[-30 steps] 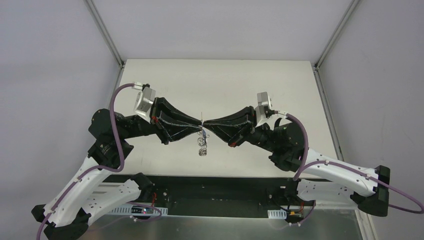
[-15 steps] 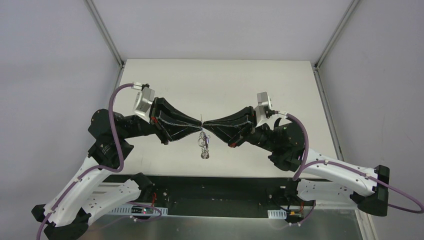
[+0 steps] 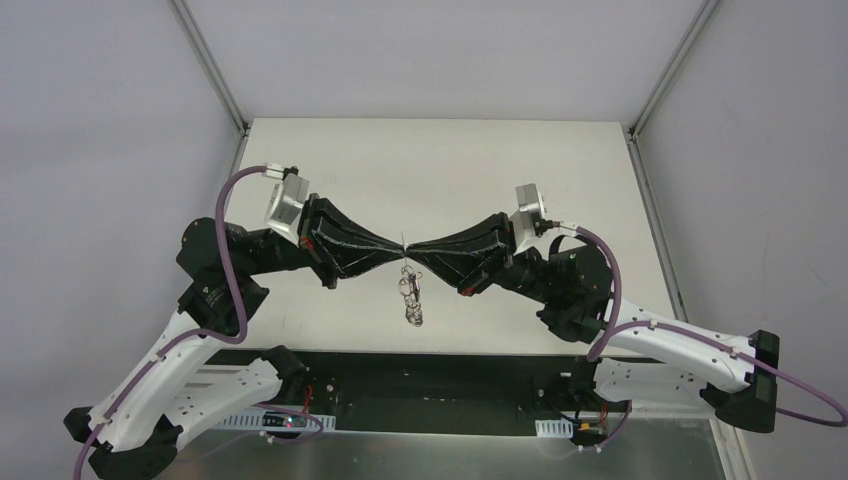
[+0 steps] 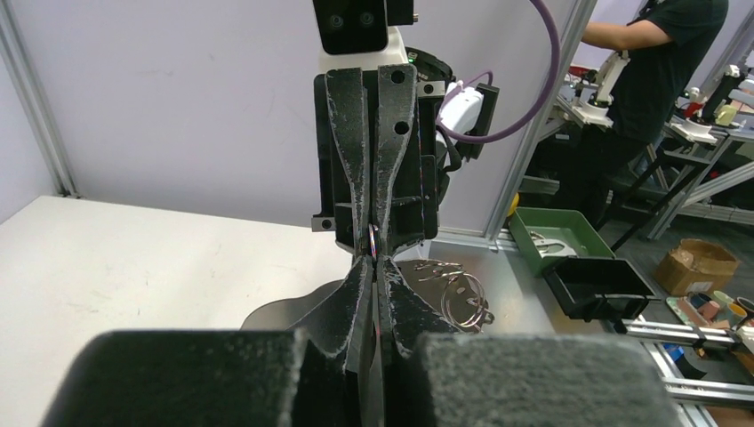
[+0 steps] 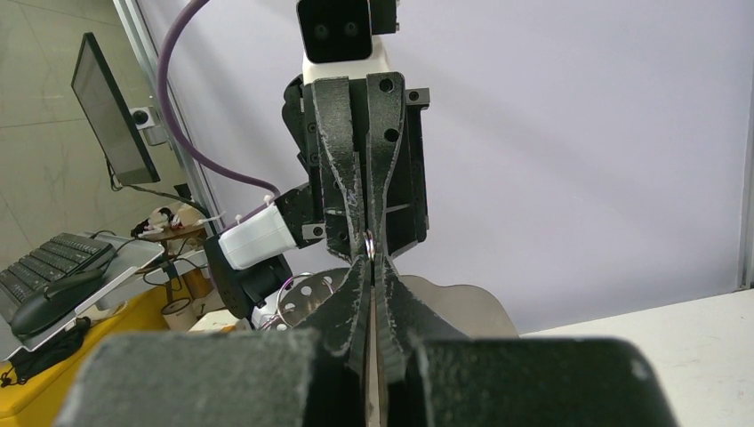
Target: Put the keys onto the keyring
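Keyring [image 3: 410, 303], apparently aloft, over white table [image 3: 450, 170]; pale walls [image 3: 430, 50] around

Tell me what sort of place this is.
Probably a robotics lab: a white table walled by grey panels, a person working beyond them, and a monitor and keyboard nearby.

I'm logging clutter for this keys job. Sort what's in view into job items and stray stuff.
Job: keyring, hanging where the two arms meet; left fingers and right fingers, both shut.
Lying about, in the background: green tray; cardboard box; keyboard; monitor.
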Motion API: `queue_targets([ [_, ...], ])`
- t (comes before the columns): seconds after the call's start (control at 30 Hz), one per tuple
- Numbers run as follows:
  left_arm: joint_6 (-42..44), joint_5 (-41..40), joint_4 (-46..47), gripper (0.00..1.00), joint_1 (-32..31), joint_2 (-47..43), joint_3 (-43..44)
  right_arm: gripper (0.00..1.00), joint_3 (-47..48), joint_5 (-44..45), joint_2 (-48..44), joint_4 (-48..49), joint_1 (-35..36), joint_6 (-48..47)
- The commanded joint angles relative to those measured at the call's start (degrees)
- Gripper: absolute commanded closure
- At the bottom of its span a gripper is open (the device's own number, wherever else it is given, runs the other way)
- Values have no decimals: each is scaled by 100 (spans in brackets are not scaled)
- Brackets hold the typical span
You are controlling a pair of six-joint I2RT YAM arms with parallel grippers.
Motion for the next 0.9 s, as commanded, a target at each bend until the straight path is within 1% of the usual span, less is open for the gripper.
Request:
queue_targets([
  [0.0,-86,241,480,100,-34,148,38,100,179,-182,-3,388,41,109],
  [0.27,-177,431,657,100,-31,179,1,100,94,-177,-134,159,41,49],
  [0.47,94,361,301,100,-33,39,34,100,-3,-51,-357,-190,41,-74],
  [0.57,271,370,-20,100,-34,17,114,99,-70,-14,-427,-272,38,-83],
  [0.67,374,425,-196,100,-33,19,158,92,-136,2,-495,-333,38,-113],
  [0.87,614,438,-581,100,-32,58,292,73,-176,-3,-645,-593,37,-178],
])
